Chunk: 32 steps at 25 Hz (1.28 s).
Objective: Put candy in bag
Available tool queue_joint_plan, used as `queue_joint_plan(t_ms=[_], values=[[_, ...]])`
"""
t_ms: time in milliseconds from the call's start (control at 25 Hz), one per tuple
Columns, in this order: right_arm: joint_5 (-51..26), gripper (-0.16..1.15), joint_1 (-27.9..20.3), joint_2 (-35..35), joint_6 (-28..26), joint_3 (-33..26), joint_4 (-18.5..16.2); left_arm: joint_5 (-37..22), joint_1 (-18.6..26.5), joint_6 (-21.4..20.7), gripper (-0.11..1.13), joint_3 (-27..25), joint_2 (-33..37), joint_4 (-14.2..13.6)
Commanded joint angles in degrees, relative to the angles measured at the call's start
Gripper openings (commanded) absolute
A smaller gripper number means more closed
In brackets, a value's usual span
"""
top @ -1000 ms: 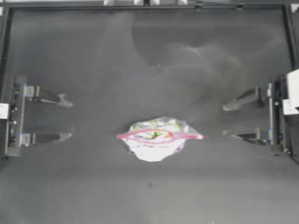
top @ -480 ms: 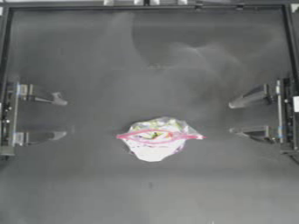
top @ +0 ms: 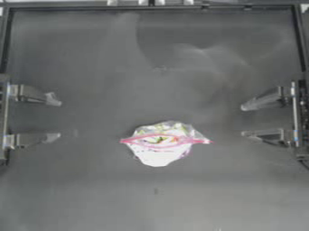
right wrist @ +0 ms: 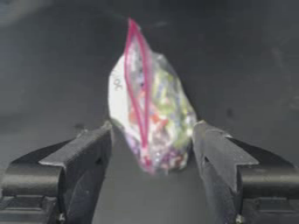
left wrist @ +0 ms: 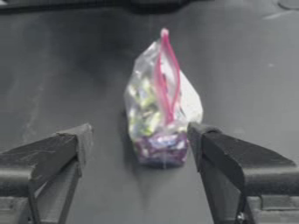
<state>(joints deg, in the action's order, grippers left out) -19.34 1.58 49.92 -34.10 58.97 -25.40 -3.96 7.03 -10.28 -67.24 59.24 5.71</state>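
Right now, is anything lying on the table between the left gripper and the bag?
No. In the top view the dark table is bare between the open left gripper and the bag; no loose candy shows.

Clear bag (top: 161, 143) — pink seal strip, colourful contents — upright on the table's middle.

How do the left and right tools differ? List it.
The left arm's dark two-jaw tool sits at the left edge of the table; the right arm's dark two-jaw tool sits at the right edge. The left tool's jaws gape wider than the right tool's. The clear plastic zip bag with the pink-red seal strip lies nearer the right tool than the left. Shared: both open, empty, clear of the bag.
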Motion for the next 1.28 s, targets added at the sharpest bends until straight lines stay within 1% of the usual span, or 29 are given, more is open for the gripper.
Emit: queue_joint_plan(t_ms=[40,360,480,760,920,1280], values=[[0.6,0.89,-0.2,0.8,-0.4,-0.3,0.3,0.3,0.2,0.1,0.97,-0.1,1.8,1.0],[4.0,0.89,-1.7,2.6,-0.8,1.3,0.3,0.8,0.4,0.1,0.97,-1.9,5.4,1.2],[4.1,0.89,-2.4,2.9,-0.8,1.9,0.1,0.8,0.9,0.1,0.97,-2.5,6.5,1.8],[4.8,0.89,-2.7,4.6,-0.9,3.1,0.3,0.8,1.1,0.1,0.97,-4.5,10.1,1.8],[6.0,0.89,-2.9,5.3,-0.9,3.3,0.2,0.8,1.1,0.1,0.97,-5.1,12.3,2.6],[7.5,0.89,-3.5,7.7,-0.7,4.0,-0.2,0.4,1.1,0.0,0.97,-4.8,13.0,2.5]])
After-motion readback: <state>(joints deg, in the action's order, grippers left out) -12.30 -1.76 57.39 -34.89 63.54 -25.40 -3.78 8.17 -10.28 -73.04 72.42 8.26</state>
